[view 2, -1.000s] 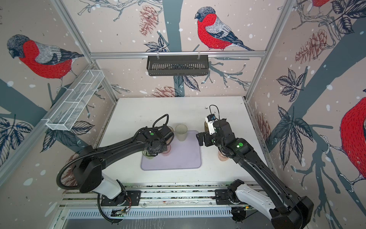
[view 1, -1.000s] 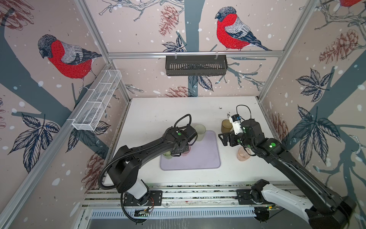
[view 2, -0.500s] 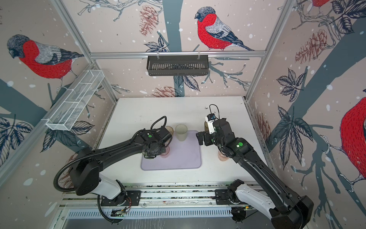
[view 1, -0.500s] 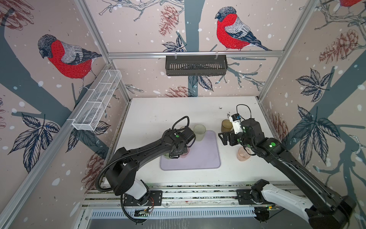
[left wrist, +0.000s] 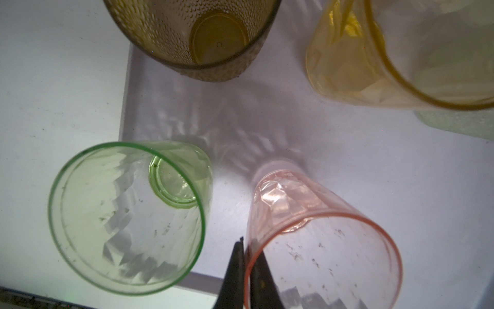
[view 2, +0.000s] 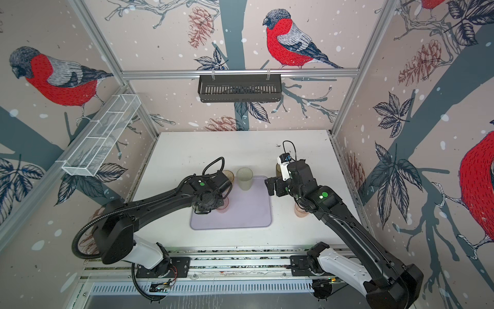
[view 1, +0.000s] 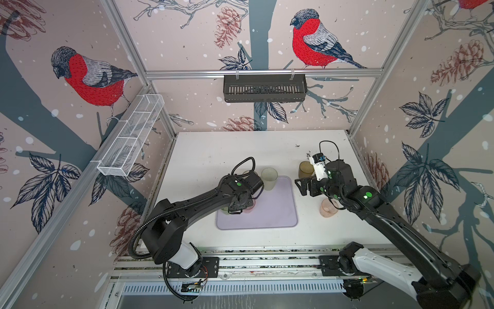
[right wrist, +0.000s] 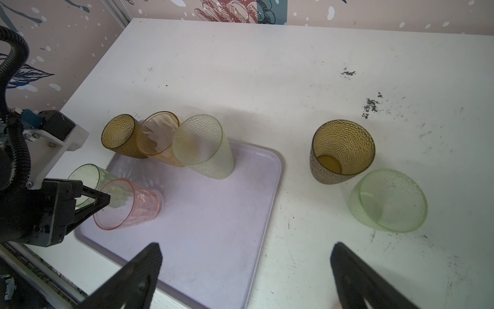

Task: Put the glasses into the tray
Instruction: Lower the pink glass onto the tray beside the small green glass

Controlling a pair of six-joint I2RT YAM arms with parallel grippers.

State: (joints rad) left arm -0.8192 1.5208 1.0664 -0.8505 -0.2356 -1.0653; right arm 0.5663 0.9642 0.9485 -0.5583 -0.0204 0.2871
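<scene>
In both top views the tray [view 1: 275,214] [view 2: 248,211] lies at the front middle of the table [view 1: 240,149]. The left gripper [view 1: 236,211] hangs over the tray's left edge, clamped on the pink glass [view 1: 250,207]. Gripper and glass have shifted slightly toward the tray's front edge since a second ago. The amber glass [view 2: 229,175] shows behind its wrist at the tray's far left corner. The right gripper [view 1: 303,188] has not moved and hangs spread wide beside the tray's far right corner.

In the left wrist view, two thin fingers [left wrist: 238,267] pinch the pink glass's rim. A green glass [left wrist: 125,214] stands just beside it, at the tray's left edge.

In the right wrist view, the fingers [right wrist: 133,275] stand far apart and hold nothing. A brown glass [right wrist: 342,152] and a pale green glass [right wrist: 387,200] stand on the table, off the tray's right edge.
</scene>
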